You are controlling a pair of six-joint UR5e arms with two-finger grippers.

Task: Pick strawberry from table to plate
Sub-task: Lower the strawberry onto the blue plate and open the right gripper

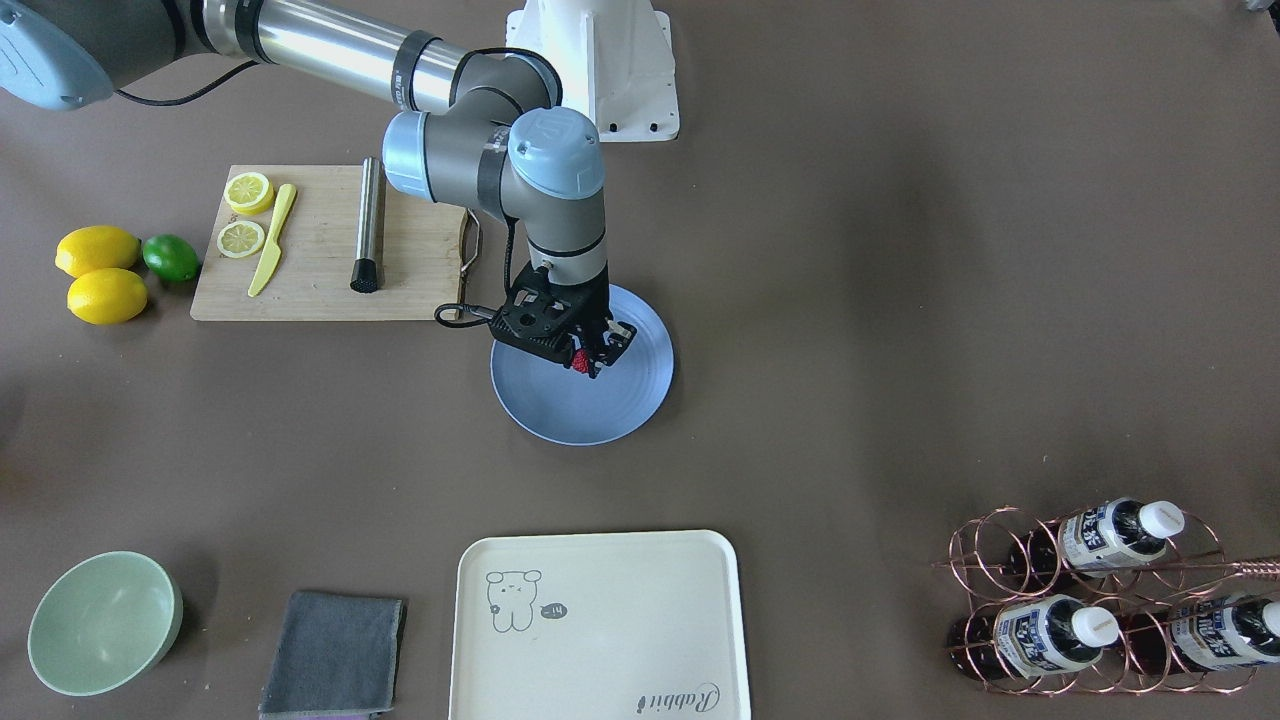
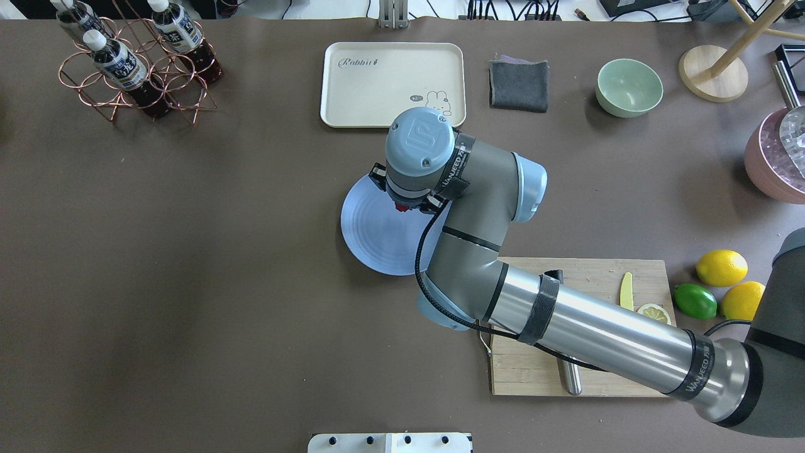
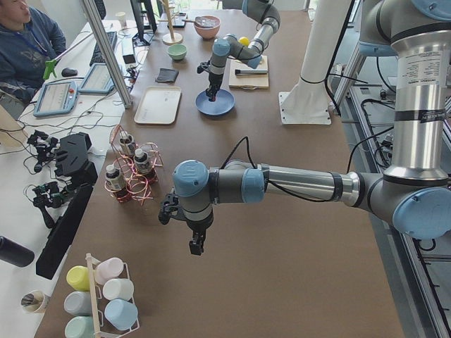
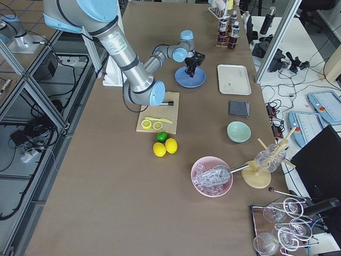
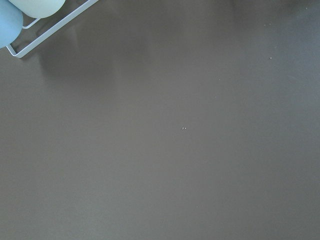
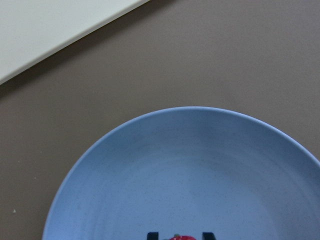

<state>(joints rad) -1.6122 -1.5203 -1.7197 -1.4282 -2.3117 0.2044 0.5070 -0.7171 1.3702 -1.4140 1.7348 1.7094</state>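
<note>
The black right fingers (image 6: 152, 236) are closed on the tiny dark-red strawberry (image 1: 580, 361), pinching it at their very tips. The berry is so small, and so hidden by the fingers, that neither its long axis nor the way its green cap points can be told. The right wrist view shows only its red top edge between the two tips. The strawberry hangs over the middle of the round, shallow light-blue plate (image 1: 600, 410), close above it; whether it touches cannot be told.

The fingers point straight down and the wrist above them stands upright. From there the right arm (image 2: 604, 333) bends back towards the robot's right. Its silver forearm slants over the rectangular wooden cutting board (image 1: 320, 270), which lies just right of the plate and nearer the robot.

The plate sits on the matte brown-grey surface (image 1: 850, 350). A cream rectangular tray (image 1: 620, 610) lies farther from the robot, apart from the plate.

Well to the left, the left arm (image 3: 303, 183) stretches out level over a bare part of the surface with its wrist turned down. The left fingers (image 3: 196, 246) hang above the surface, and whether they are open or closed cannot be told.
</note>
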